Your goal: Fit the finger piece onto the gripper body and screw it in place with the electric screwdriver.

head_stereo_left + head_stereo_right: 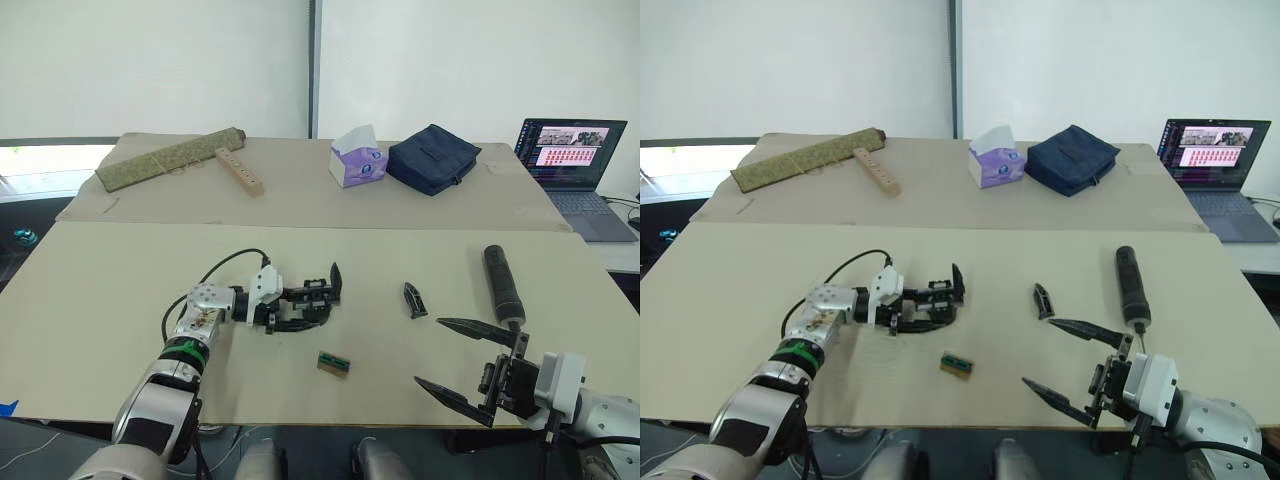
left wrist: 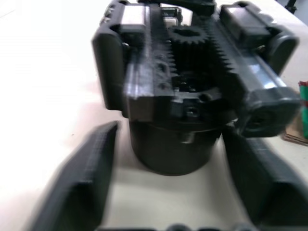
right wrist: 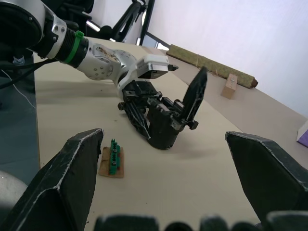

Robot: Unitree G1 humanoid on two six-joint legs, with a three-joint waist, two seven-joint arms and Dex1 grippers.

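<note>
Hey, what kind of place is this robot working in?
Probably a lab or office workroom set up for bench assembly: a plain work table holding a gripper body and electric screwdriver, with an open laptop and tissue box behind.

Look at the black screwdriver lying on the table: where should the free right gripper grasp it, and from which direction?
Probably around the thick middle of the screwdriver barrel, coming down from above. It lies flat, its length running away from the robot, with the thin bit pointing back toward the open right gripper, so fingers closing across the barrel from either side would meet the widest, roundest part.

Silver arms, green wrist ring, white tool (image 1: 468, 372) housings, black claws.
</note>
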